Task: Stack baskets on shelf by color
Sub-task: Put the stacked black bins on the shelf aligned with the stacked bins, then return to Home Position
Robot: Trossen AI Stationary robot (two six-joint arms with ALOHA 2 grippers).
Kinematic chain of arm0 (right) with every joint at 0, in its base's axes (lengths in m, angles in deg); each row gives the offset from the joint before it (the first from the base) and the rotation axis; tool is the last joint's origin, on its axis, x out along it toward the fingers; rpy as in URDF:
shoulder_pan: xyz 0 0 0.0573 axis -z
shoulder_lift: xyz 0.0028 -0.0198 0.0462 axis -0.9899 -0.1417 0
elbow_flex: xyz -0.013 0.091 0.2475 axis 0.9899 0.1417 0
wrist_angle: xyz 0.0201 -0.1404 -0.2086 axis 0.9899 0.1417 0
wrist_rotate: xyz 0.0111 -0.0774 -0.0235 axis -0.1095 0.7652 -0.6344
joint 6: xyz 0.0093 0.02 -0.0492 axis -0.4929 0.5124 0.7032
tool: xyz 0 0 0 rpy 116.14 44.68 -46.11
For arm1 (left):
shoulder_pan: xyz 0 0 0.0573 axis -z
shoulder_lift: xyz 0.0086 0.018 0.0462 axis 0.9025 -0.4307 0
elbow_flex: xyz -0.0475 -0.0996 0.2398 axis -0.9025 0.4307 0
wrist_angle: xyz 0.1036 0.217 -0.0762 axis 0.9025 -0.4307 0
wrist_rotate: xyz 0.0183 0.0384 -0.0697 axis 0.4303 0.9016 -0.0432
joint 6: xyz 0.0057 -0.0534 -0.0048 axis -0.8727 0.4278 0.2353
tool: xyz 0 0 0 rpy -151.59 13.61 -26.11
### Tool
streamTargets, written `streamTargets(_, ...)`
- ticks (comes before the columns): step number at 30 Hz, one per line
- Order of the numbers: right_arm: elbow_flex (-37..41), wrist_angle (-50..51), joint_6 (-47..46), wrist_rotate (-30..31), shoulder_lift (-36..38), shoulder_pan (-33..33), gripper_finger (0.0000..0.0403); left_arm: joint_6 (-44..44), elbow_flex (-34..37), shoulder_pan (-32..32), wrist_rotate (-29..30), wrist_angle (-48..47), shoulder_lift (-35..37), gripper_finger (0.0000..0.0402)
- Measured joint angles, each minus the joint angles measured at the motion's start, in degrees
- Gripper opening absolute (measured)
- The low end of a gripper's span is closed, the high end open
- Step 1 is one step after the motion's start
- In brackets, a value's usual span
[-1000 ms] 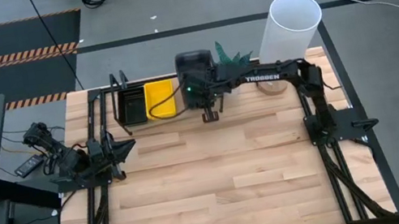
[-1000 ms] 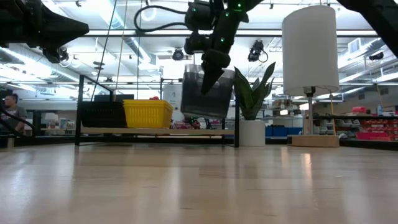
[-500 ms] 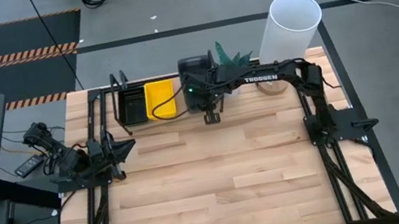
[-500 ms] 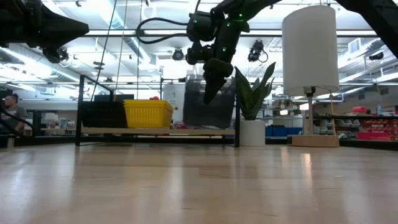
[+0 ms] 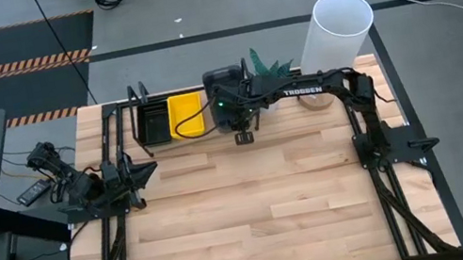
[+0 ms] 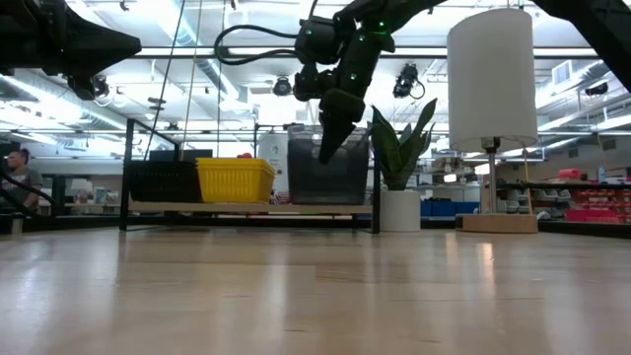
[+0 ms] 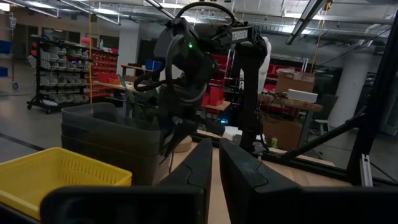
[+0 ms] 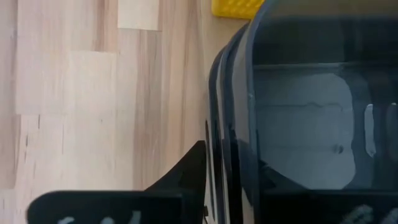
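The grey basket stack (image 6: 330,168) is down now: a second ago it hung tilted above the shelf (image 6: 246,208), and here it sits level on the plank, at the shelf's plant-side end, just beside the yellow baskets (image 6: 235,179). The right pincer (image 6: 327,148) is still at the stack's near rim, one finger outside the wall and the other side hidden by the basket; whether it still clamps the rim or has started to let go, I cannot tell.

Count on the shelf: three groups in a row, black baskets (image 6: 163,181) at the far end from the plant, yellow in the middle, grey by the plant (image 6: 399,148). The left wrist view shows at least three nested grey rims (image 7: 112,134); how many yellow or black ones are stacked is not clear.

Nearer than the shelf, at the worktop (image 5: 265,210) edge, the left pincer (image 7: 214,165) waits with fingers almost together, holding nothing, unchanged.

Writing: white letters on the right arm (image 5: 306,90), seemingly "TROSSEN". Beyond the shelf stands a white lamp (image 6: 491,79).
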Motion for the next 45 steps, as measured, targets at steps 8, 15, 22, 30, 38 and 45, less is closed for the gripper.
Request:
streamTargets(8,-1.0,0.4,-2.5,-0.3,0.0,-0.3,0.0118,0.0,0.0,0.0,0.0,0.0,0.0,0.0035)
streamTargets(15,-2.1,2.2,-4.7,-0.5,0.1,-1.8,0.0165,0.0,0.0,0.0,0.0,0.3,0.0,0.0038)
streamTargets(22,-2.1,3.1,-5.8,-4.2,0.1,-3.2,0.0181,0.0,0.0,0.0,0.0,0.5,0.0,0.004)
streamTargets(30,-2.2,3.2,-5.8,-1.4,0.1,-3.8,0.0182,0.7,0.0,0.0,0.0,0.5,0.0,0.004)
streamTargets(38,-9.3,6.9,-5.4,-1.1,0.1,-3.7,0.0182,0.6,0.0,0.0,0.0,0.5,0.0,0.0036)
streamTargets(45,-16.7,9.9,-4.5,-1.0,0.1,-3.5,0.0182,0.6,0.0,0.0,0.0,0.5,0.0,0.0041)
